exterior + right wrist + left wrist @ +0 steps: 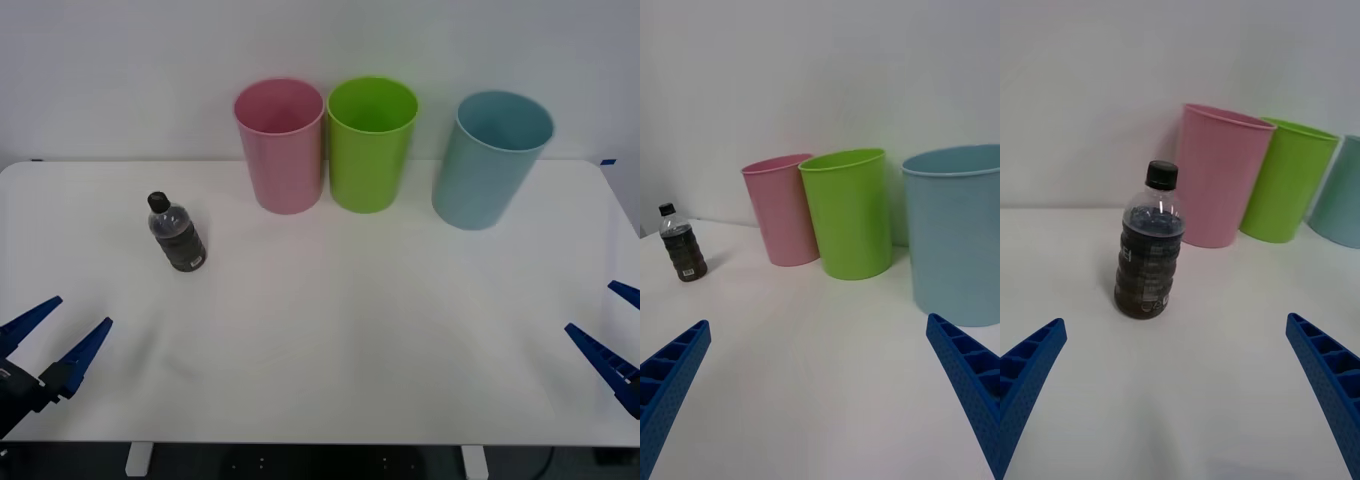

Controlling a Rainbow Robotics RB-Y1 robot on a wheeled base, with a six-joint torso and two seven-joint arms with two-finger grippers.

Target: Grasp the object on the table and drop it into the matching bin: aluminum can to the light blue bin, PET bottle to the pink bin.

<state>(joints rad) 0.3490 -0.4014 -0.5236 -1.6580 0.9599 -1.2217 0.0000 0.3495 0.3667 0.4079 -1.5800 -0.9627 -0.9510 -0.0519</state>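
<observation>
A small clear PET bottle (176, 233) (1149, 244) (682, 244) with a black cap and dark contents stands upright on the left part of the white table (330, 330). At the back stand the pink bin (281, 146) (1220, 177) (781, 210) and, further right, the light blue bin (489, 160) (959, 232) (1337, 195). My left gripper (57, 328) (1176, 397) hovers open at the table's front left corner, short of the bottle and facing it. Open too, my right gripper (610, 320) (820, 390) waits at the front right edge.
A lime green bin (371, 144) (848, 213) (1289, 181) stands between the pink and light blue ones, close to the pink. A plain white wall rises behind the bins. The table's middle and front are bare white surface.
</observation>
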